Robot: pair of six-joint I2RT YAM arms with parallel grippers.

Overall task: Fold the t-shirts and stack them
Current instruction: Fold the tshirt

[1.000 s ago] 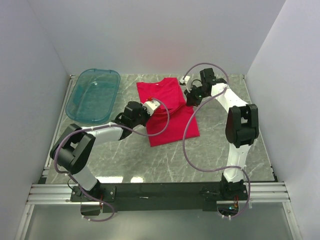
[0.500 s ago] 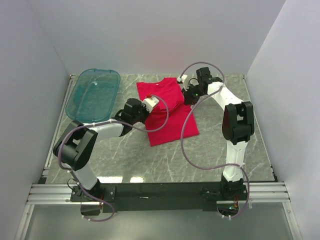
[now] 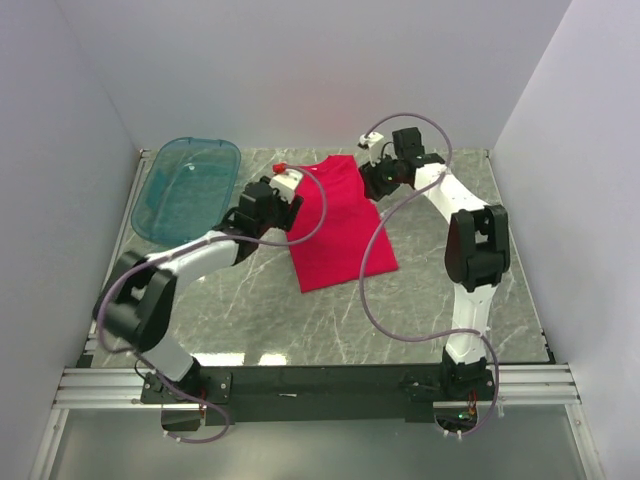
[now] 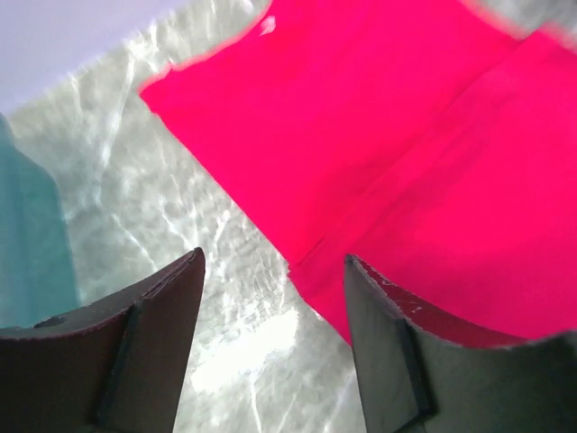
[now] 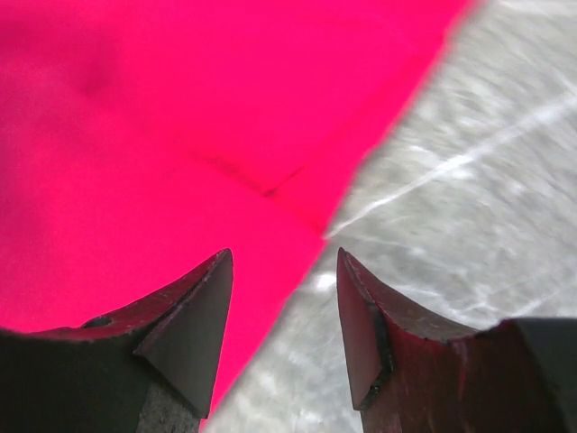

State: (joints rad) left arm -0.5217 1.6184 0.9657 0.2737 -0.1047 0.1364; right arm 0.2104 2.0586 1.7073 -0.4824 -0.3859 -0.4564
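Snagging, main risk: the t-shirt (image 3: 335, 225) lies loose, so a finger catching cloth on lift-off would pull the fold apart.
Lesser risk: its slanted lie could skew the next fold.
T-shirt, place: on the table (image 3: 430, 300), centre toward 12 o'clock; tub (image 3: 185, 190) at 10 o'clock.
T-shirt, look: plain bright red, narrow, flat, one crease.
Left gripper (image 4: 275, 271): jaws apart, empty, at the shirt's 10 o'clock corner.
Right gripper (image 5: 284, 262): jaws apart, empty, at its 1 o'clock corner.

I can read no writing, brand, number or sign in any view. The sole candidate is a small white tag (image 4: 268, 25) on the red t-shirt (image 4: 406, 135), at the top of the left wrist view, too blurred to read.
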